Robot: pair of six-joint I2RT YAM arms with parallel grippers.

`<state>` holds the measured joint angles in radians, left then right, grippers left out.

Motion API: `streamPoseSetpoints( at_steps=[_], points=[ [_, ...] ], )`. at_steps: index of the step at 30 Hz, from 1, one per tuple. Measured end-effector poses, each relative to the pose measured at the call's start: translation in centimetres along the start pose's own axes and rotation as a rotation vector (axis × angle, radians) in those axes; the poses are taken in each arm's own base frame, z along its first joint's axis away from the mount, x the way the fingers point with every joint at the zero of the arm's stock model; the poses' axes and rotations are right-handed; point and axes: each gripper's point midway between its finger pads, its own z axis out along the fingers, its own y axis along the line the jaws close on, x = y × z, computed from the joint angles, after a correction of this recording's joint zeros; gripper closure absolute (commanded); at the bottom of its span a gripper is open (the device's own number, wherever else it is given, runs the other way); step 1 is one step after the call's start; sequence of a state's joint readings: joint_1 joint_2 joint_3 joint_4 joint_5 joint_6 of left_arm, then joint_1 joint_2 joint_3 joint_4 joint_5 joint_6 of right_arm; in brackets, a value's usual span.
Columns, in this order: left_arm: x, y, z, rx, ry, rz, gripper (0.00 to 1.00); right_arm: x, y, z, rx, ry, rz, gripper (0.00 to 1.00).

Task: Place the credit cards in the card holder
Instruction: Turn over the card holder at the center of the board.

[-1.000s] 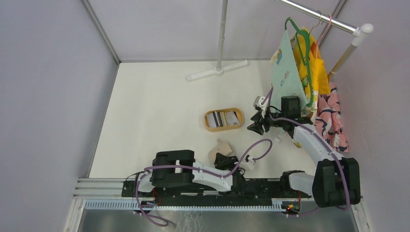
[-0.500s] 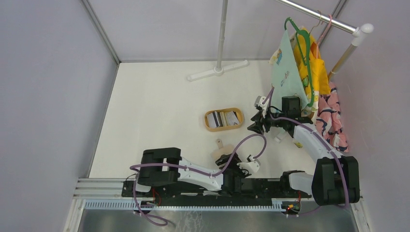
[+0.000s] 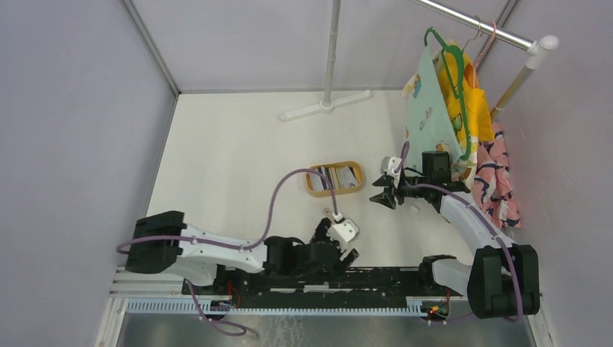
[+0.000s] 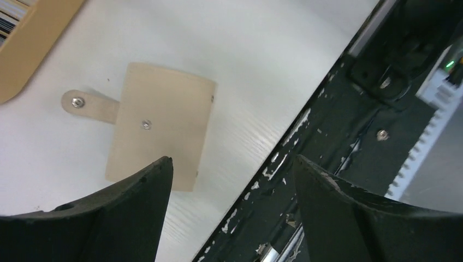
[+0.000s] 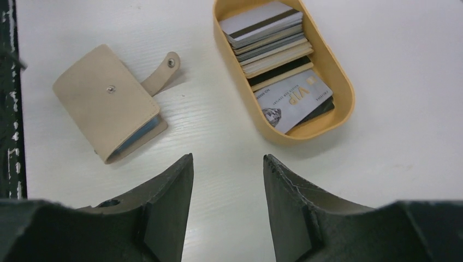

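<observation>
Card holder (image 4: 161, 131) just beyond left claw (image 4: 232, 161), spread, empty; right claw (image 5: 227, 158) spread too.

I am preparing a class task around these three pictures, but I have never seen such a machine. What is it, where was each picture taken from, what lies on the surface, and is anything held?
A left robot arm and a right robot arm are bolted to a white table. One picture looks down from above; the other two come from a camera on each wrist, so the dark prongs are that arm's own gripper. On the table lie a folded beige wallet and an oval wooden tray holding thin plastic cards. The left gripper and right gripper are both open, holding nothing.
</observation>
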<state>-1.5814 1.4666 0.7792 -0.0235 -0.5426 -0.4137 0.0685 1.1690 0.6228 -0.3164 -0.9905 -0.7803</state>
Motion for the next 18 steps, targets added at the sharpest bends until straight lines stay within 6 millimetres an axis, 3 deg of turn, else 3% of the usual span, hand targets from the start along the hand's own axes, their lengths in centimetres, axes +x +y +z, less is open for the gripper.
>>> streamPoseSetpoints(
  at_steps=[2,4,9,14,18],
  points=[
    [-1.3,1.3,-0.7,0.046,-0.056,-0.082,0.14,-0.3,1.0,-0.1,-0.04,-0.025,-0.071,0.43],
    [-2.6,3.9,-1.3,0.061,-0.12,-0.173,0.14,-0.5,2.1,-0.2,-0.084,-0.052,-0.157,0.4],
    [-4.0,9.8,-2.2,0.013,-0.234,-0.325,0.14,-0.9,6.8,0.3,-0.26,-0.131,-0.439,0.4],
    [-2.5,12.9,-1.0,-0.042,-0.206,-0.4,0.17,-1.2,11.7,2.0,-0.452,-0.174,-0.622,0.43],
    [-0.5,14.1,0.5,-0.055,-0.149,-0.441,0.2,-0.4,13.9,3.6,-0.53,-0.149,-0.699,0.44]
  ],
)
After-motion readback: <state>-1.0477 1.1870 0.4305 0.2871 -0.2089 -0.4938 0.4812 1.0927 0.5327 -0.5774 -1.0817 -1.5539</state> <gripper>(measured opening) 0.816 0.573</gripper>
